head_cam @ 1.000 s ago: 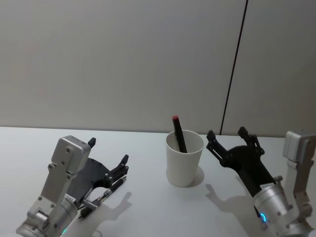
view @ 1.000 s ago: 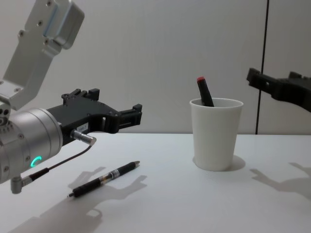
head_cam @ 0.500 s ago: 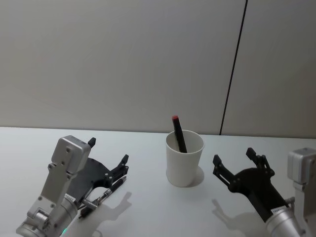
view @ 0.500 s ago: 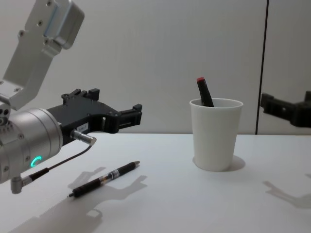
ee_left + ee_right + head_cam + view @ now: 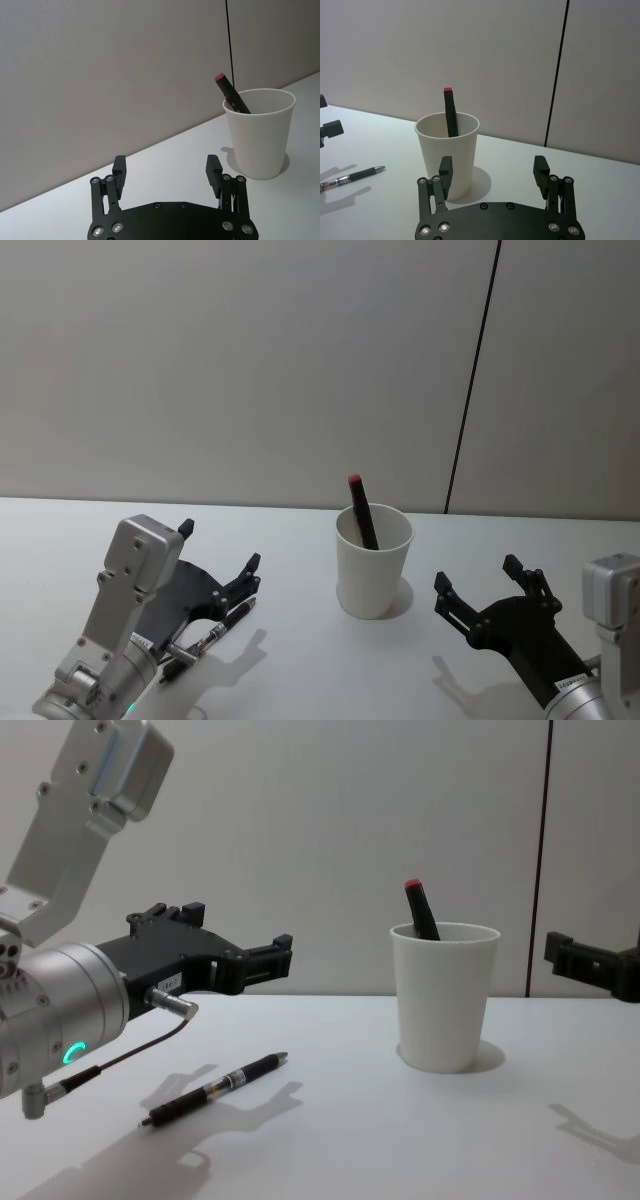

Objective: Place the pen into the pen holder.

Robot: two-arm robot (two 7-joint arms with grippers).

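Leaning inside pen holder: red-tipped pen

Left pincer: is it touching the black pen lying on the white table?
Apart. The chest view shows the open left pincer hovering clear above the slim black pen, which lies flat on the white table with a plain gap between them.

Red-tipped pen stands in pen holder; black pen lies on table.
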